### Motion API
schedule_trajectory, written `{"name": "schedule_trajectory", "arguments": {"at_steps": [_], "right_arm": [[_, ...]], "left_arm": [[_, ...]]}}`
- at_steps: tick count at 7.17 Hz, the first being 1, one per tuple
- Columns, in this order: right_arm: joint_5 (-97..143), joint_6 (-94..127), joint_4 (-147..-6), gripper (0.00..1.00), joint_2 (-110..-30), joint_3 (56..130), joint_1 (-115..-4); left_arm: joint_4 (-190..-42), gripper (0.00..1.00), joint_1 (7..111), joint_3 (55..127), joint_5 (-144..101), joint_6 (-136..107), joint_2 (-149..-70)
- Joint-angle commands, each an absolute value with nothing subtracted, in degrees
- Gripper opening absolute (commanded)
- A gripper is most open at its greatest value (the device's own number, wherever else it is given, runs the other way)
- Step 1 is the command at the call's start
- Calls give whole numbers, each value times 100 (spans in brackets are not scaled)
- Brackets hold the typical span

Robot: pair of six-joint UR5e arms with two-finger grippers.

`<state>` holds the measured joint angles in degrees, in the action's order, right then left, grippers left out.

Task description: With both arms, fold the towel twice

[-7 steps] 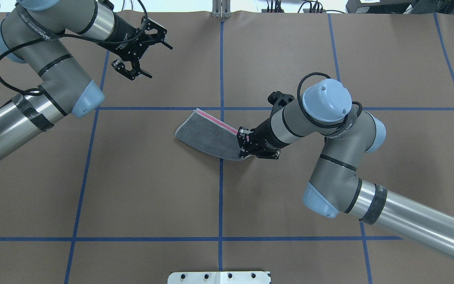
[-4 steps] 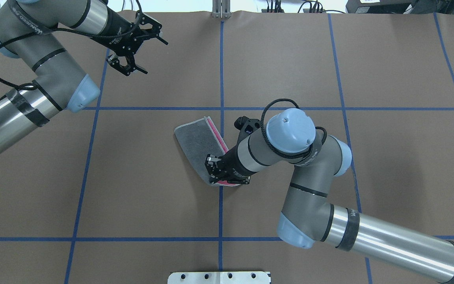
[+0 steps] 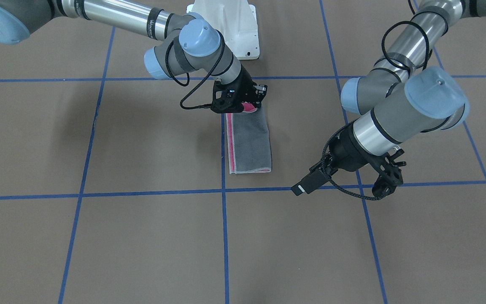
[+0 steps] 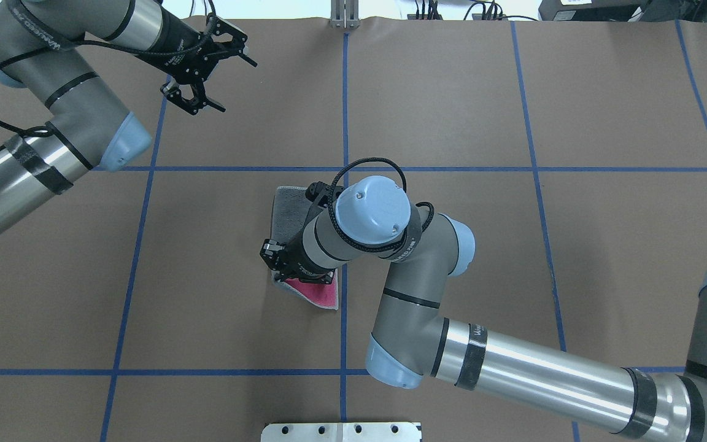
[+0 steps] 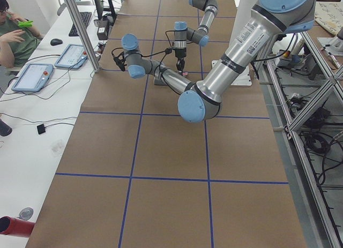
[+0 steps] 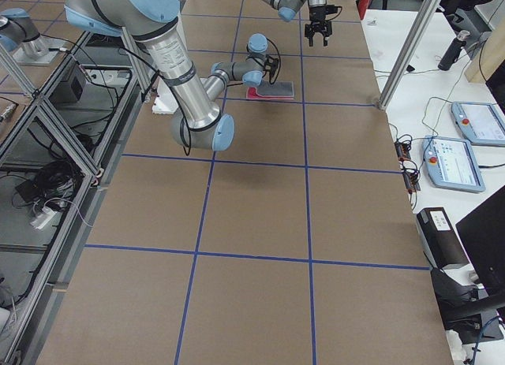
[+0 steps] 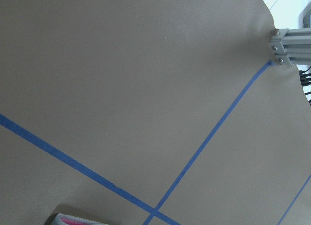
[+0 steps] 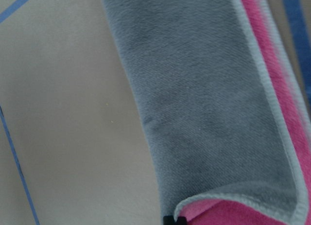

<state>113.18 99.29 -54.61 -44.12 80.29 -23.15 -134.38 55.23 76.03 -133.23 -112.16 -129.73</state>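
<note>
1. The left arm is reaching in from the overhead view's left edge, where the frame is cutting off its upper part. The left gripper is hovering over the table near its far edge, well apart from the towel. Its fingers are spread wide, with nothing between them.
2. That arm's wrist camera is showing mostly brown paper and blue tape lines. A pink-and-grey sliver of cloth is poking in at the bottom edge, too cut off to read.
3. The towel is lying near the table's middle, just left of the centre line in the overhead view. It is folded into a long strip, grey outward, with pink peeking along one long side. The right arm is hiding much of it from above.
4. The right gripper is pinching the strip's robot-side end, which is curling up and showing pink. Arm and cloth are covering most of the fingertips. The right wrist camera is catching only a black tip at its bottom edge.
5. The right arm is stretching in from the lower right, its shoulder out of frame.
</note>
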Motion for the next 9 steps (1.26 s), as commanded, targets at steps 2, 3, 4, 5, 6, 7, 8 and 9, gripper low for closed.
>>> {"name": "schedule_trajectory", "arguments": {"at_steps": [2, 3, 4, 5, 6, 7, 8, 9], "right_arm": [[11241, 9722, -5458, 100, -4613, 8041, -2407], [11354, 9538, -5475, 100, -4927, 8320, -2608], [11556, 9406, -5502, 100, -5174, 8558, -2837], [11897, 9404, -5519, 100, -5185, 8569, -3117], [12144, 9404, -5520, 100, -5186, 8578, -3416], [12364, 9343, -5528, 100, -5186, 8569, -3750], [12488, 9212, -5546, 100, -5220, 8561, -4031], [12515, 9037, -5555, 100, -5325, 8543, -4226]], "left_arm": [[-13430, 100, 5546, 7603, -13324, -11023, -12973], [-13438, 100, 5546, 7603, -13324, -10987, -12973], [-13438, 100, 5537, 7603, -13324, -10986, -12947], [-13447, 100, 5511, 7603, -13316, -10986, -12938], [-13447, 100, 5493, 7629, -13315, -10986, -12903], [-13473, 100, 5458, 7664, -13307, -10995, -12833], [-13474, 100, 5197, 7942, -13228, -11091, -12719], [-13465, 100, 4899, 8424, -12958, -11275, -12352]]}}
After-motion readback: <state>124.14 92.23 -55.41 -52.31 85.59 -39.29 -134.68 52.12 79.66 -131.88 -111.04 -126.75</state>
